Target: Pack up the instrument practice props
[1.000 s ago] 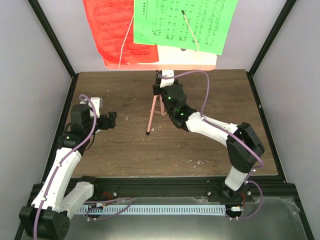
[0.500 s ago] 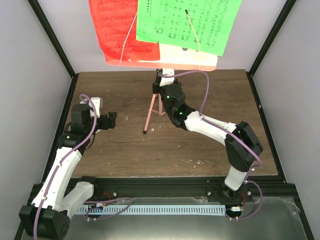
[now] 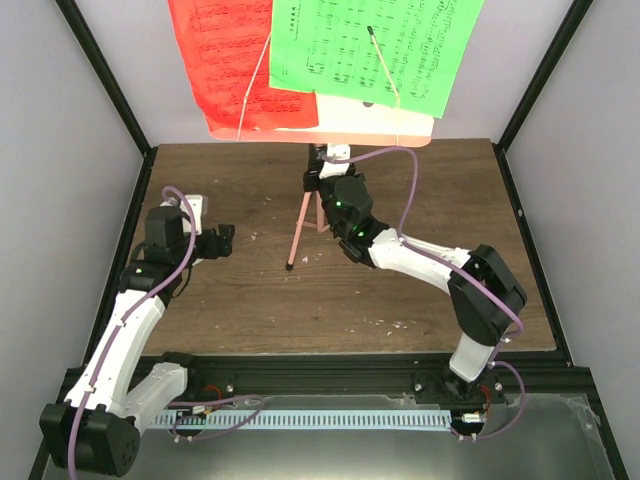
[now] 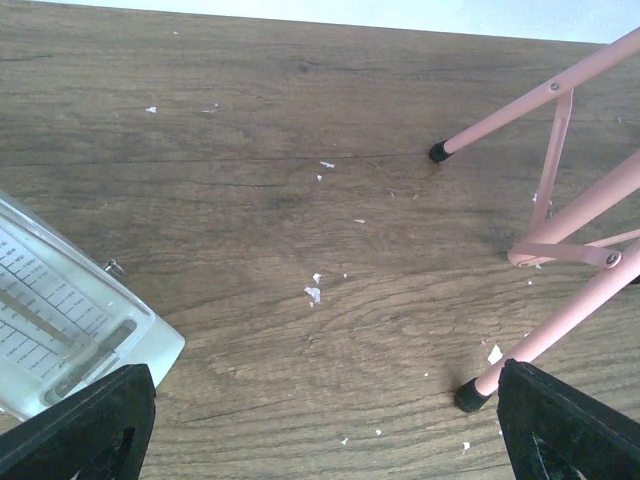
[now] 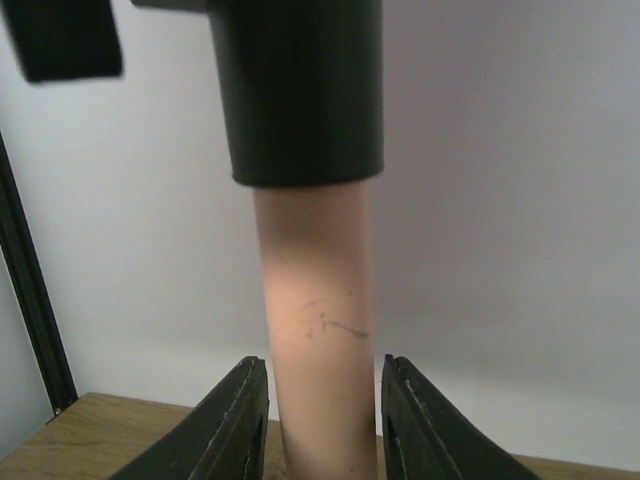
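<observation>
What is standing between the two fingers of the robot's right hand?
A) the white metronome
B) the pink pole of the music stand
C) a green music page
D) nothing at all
B: in the right wrist view the pink pole rises straight up between the two fingers of the right hand.

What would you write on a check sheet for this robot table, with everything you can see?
Surface: brown wood table.
Job's things: pink stand upright, red page and green page on it; metronome on the table.
Clutter: white crumbs on the wood.
Pincers: left pincer open, empty; right pincer astride the stand's pole, grip unclear.
Cables: purple cables along both arms.
Surroundings: pale walls, black frame.
</observation>
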